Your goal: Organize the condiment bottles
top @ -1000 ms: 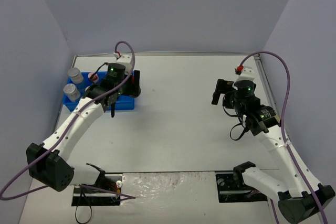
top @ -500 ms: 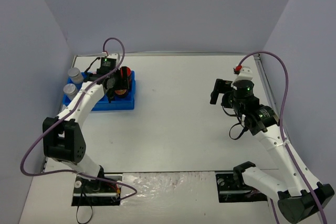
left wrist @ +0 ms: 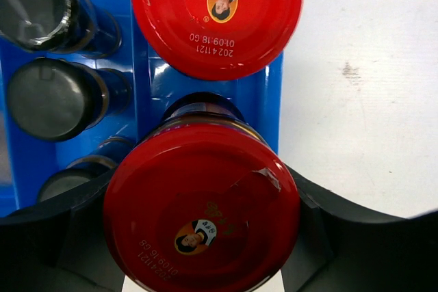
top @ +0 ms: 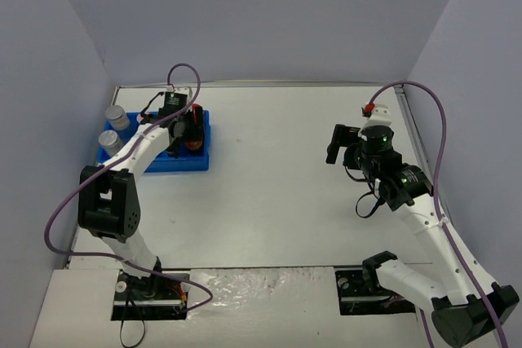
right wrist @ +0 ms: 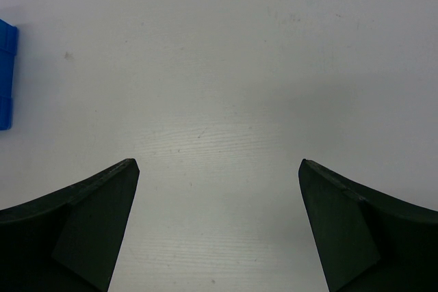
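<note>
Overhead, the right gripper [top: 336,143] hovers at about three o'clock above the bare white counter [top: 269,193], its fingers [right wrist: 82,230] spread wide with nothing between them. Over at ten o'clock, the left gripper [top: 186,130] is clamped around a red-lidded jar [left wrist: 202,217] standing in the blue tray [top: 192,161]. A second red-lidded jar [left wrist: 215,15] stands just beyond it, at its twelve o'clock. Three black-capped jars [left wrist: 55,97] sit in slots at its nine o'clock side. Two silver-lidded jars [top: 117,117] stand at the tray's nine o'clock end.

Near red-lidded jar [left wrist: 202,210], body mostly hidden
</note>
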Controlling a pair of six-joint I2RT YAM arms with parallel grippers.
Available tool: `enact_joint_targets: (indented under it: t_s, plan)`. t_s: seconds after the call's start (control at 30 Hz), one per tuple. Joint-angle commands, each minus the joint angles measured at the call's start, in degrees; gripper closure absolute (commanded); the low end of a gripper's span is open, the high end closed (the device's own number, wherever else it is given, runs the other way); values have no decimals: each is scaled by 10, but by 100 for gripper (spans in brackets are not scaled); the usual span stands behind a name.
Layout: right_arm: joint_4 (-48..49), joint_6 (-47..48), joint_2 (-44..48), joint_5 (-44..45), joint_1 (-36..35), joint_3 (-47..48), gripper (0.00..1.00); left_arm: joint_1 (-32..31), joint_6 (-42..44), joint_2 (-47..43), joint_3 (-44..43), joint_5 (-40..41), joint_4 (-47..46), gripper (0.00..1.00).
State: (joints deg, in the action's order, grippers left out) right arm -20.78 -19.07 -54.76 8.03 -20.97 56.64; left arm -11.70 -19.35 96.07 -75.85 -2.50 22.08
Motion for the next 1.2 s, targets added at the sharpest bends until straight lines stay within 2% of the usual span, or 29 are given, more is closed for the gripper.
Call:
enact_joint_targets:
  t_s: [0.0,0.5,0.7,0.9,1.17]
  plan:
    - [32,0,-7,-5,4,-1,0,1,-14,-2,-36,-3,-75,87]
    - [40,1,-28,-8,4,-5,0,-2,-10,7,-61,9,-41,20]
    - [47,-3,-32,-17,3,-6,0,-11,-9,-12,-77,20,-10,9]
    - [48,-1,-23,-19,4,-2,0,-18,-21,-47,-88,20,32,5]
    - [47,27,7,-10,3,22,0,-24,-14,-202,-71,50,84,3]
